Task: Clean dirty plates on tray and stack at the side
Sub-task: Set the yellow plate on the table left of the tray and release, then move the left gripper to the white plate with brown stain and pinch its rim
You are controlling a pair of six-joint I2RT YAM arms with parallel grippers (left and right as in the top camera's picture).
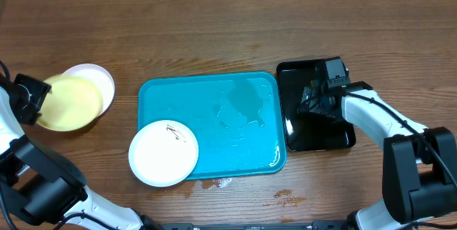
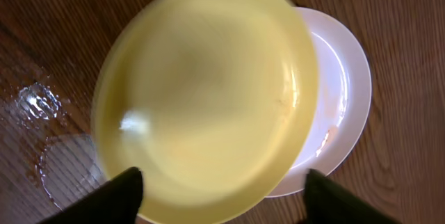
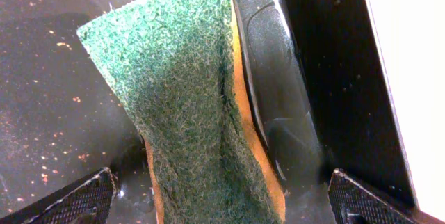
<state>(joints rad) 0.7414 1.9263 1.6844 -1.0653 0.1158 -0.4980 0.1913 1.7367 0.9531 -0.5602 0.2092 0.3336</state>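
Turquoise tray (image 1: 207,91), centre of the tabletop (image 1: 214,37). It holds one smeared white plate (image 1: 163,157) at the front-left corner, edge overhanging the rim toward the robot. Thin dark smear (image 1: 173,131) near its far side, so judged not yet cleaned. Wet film (image 1: 243,112) over the tray's right half; nothing else inside.

Left of the tray, apart from it: yellow plate (image 1: 68,101) in the air, just let go by the left gripper, above a lower white plate (image 1: 106,80) on the tabletop, offset so the lower one shows at the far right. Left gripper (image 1: 32,98) at the yellow plate's left edge, fingers spread wide either side of the yellow rim, not pinching it.

Black tray (image 1: 321,138) just beside the turquoise one, on the right. It holds a green-faced, orange-backed sponge (image 3: 181,99). Right gripper (image 1: 315,100) hangs over it, fully spread, sponge lying lengthwise between the fingers, touching neither.

Key relation: the smeared white plate lies right of the left gripper and nearer the robot; from the right gripper, left across the whole tray. Left arm is nearer. Round plate, no long axis to line up with.
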